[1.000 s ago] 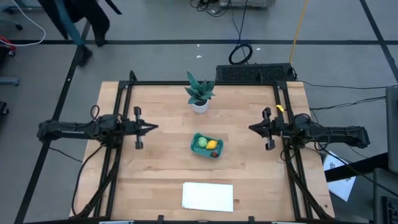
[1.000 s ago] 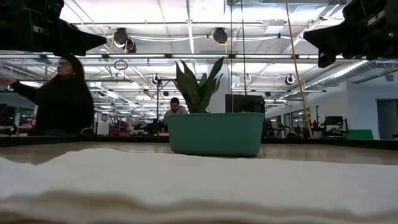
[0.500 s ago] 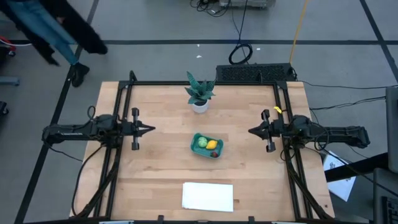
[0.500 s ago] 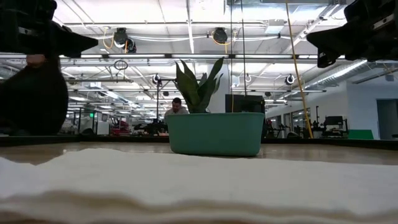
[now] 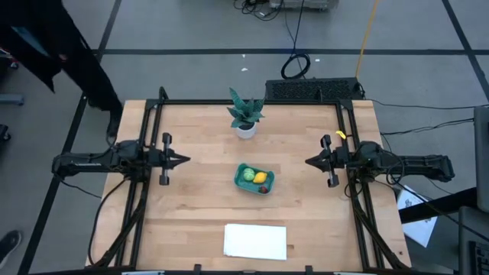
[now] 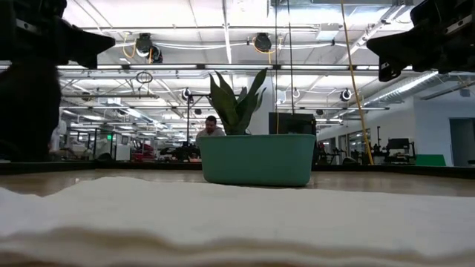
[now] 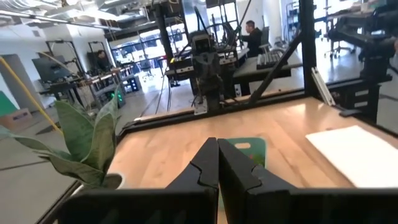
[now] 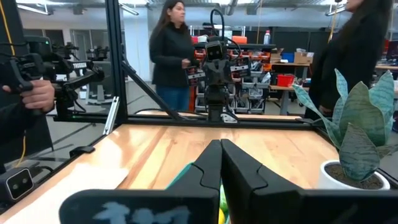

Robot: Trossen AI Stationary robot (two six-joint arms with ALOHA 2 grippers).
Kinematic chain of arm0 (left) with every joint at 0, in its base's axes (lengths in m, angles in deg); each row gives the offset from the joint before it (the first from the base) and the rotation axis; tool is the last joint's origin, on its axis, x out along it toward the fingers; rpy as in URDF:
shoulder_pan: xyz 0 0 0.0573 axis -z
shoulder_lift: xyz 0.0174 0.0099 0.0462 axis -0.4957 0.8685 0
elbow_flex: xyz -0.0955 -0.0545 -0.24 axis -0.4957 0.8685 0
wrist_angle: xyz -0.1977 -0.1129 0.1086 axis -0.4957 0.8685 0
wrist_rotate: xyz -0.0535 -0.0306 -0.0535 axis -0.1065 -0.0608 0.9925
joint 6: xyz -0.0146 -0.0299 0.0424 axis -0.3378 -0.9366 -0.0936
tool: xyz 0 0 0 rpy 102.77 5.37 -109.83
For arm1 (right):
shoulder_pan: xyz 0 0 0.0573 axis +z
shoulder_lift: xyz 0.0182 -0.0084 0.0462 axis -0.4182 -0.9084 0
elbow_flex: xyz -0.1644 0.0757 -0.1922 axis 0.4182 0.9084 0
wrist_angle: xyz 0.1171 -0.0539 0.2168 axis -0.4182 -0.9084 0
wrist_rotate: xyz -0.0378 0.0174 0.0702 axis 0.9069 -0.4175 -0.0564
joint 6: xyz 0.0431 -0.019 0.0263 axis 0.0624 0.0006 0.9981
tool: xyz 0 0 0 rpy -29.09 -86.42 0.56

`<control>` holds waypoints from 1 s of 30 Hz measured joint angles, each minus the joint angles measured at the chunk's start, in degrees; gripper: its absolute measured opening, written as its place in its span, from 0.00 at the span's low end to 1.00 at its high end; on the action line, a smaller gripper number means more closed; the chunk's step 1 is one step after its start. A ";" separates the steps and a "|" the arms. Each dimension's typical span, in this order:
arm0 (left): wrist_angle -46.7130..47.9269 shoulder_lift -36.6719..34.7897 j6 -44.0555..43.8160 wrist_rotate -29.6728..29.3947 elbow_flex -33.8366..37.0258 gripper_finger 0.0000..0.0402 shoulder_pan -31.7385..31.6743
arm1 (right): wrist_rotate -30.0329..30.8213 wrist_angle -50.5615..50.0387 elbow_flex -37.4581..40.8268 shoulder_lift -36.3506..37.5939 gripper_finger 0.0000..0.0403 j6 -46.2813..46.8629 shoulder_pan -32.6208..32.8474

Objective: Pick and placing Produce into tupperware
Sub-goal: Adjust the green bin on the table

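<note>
Wood surface (image 5: 199,206) holds everything. White sheet (image 5: 255,241) lies near the front edge. Spiky plant (image 5: 245,114) stands at the back. The teal tupperware (image 5: 244,182) sits in the middle, between both arms. In it lie the green piece (image 5: 248,175), the yellow piece (image 5: 261,178) and the dark red piece (image 5: 264,189). The left pincer (image 5: 183,160) and the right pincer (image 5: 310,161) hang at the sides, both clenched and holding nothing.

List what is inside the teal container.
The high view shows the tupperware holding a light-green piece, a yellow lemon-like piece and a dark red piece at its corner. In the low view its wall hides them.
</note>
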 joint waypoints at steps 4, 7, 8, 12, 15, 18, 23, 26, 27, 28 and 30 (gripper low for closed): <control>0.34 0.13 -1.55 0.52 0.00 0.00 0.00 | 0.15 0.00 0.00 -0.16 0.00 -0.09 0.00; 0.61 0.15 -3.76 0.58 0.29 0.00 0.00 | 0.22 -0.02 0.00 -0.81 0.00 -0.04 0.00; 0.06 0.13 -4.44 0.60 0.81 0.00 0.00 | 0.24 0.00 0.00 -1.09 0.00 -0.04 0.00; -4.96 0.15 -5.50 0.62 4.40 0.00 0.00 | 0.28 0.08 0.00 -2.01 0.00 -0.03 0.00; -6.29 0.18 -5.36 0.38 5.92 0.00 0.00 | 0.28 0.46 0.00 -2.43 0.00 -0.02 0.00; -6.84 0.20 -6.00 0.30 5.92 0.00 0.00 | 0.31 0.46 0.00 -2.62 0.00 0.47 0.00; -5.77 0.22 -8.14 -3.55 5.91 0.00 0.00 | 0.35 3.84 1.72 -2.60 0.00 3.28 0.00; -2.91 0.48 -9.04 -5.74 5.90 0.00 0.00 | 3.00 9.66 4.49 -2.78 0.00 5.37 0.00; -2.32 0.95 -9.34 -6.32 5.90 0.00 0.00 | 4.24 9.37 4.48 -2.60 0.00 5.49 0.00; -1.75 1.47 -9.49 -6.85 5.90 0.00 0.00 | 4.96 8.90 4.49 -2.98 0.00 5.54 -0.03; -1.65 2.77 -9.23 -7.50 5.90 0.00 0.00 | 6.13 7.93 4.51 -3.45 0.00 5.24 -0.02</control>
